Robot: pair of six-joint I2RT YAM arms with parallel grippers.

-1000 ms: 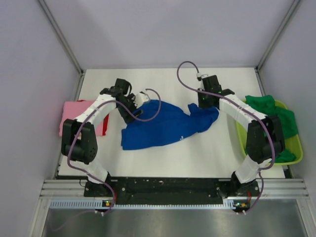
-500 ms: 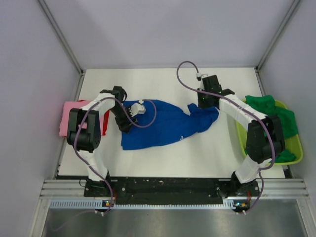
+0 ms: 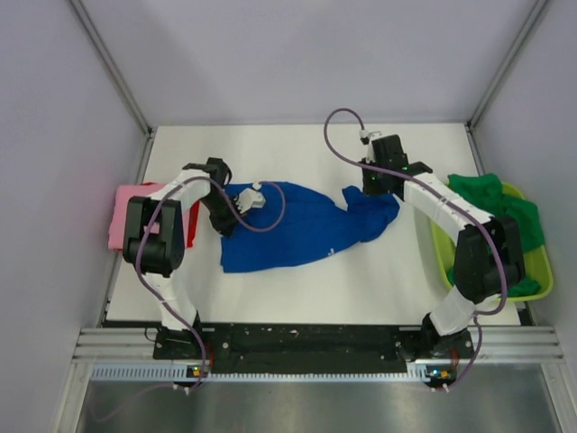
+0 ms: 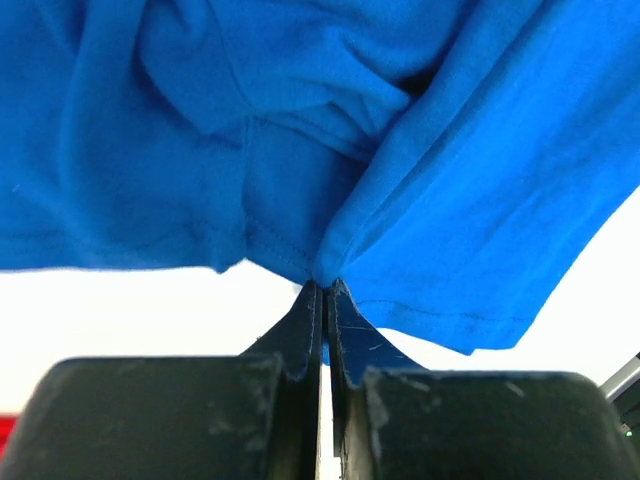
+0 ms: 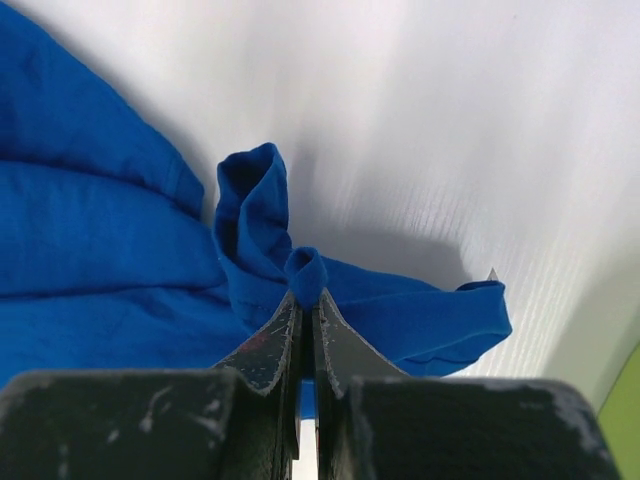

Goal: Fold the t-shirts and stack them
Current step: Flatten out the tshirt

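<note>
A royal-blue t-shirt point(image 3: 302, 225) lies crumpled across the middle of the white table. My left gripper point(image 3: 227, 216) is at its left edge, shut on a pinch of the blue hem point(image 4: 322, 268). At the shirt's right end my right gripper point(image 3: 371, 192) is shut on a small roll of blue cloth point(image 5: 305, 275). A pink t-shirt point(image 3: 135, 212) lies flat at the table's left edge, beside the left arm. Green t-shirts point(image 3: 491, 200) are heaped in the basket on the right.
The lime-green plastic basket point(image 3: 534, 263) stands at the table's right edge, next to the right arm. Something red point(image 3: 192, 225) shows at the pink shirt's right side, under the left arm. Grey walls close in the table's back and sides.
My left gripper moved left and toward me to the blue shirt's left edge and closed on the hem. The right gripper has stayed shut on the right end.
</note>
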